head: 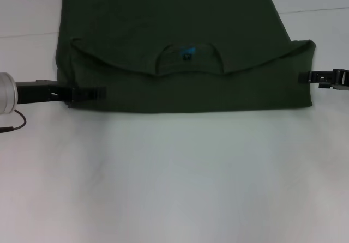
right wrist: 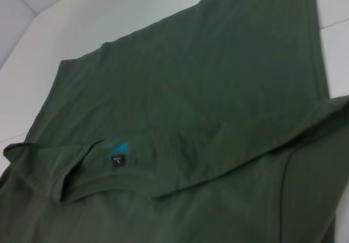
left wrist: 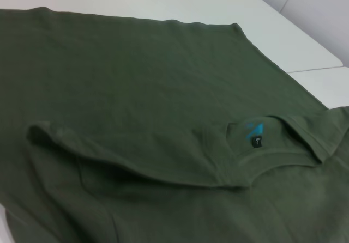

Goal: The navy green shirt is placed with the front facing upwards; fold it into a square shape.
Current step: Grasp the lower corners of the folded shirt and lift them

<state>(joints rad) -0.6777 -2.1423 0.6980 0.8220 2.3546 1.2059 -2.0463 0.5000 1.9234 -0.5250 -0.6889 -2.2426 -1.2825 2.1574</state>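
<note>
The dark green shirt lies spread flat across the far half of the white table. A folded layer ends in a curved edge across its middle. The crew neck with its black label and blue logo sits at the centre of that edge. The chest print is hidden. My left gripper lies low at the shirt's near left edge, over the cloth. My right gripper hovers over the shirt's right edge. The shirt fills the left wrist view and the right wrist view. The label shows in both.
The white table stretches bare from the shirt's near edge to the front. A thin black cable loops under my left arm at the left border. A seam in the table runs at the far right.
</note>
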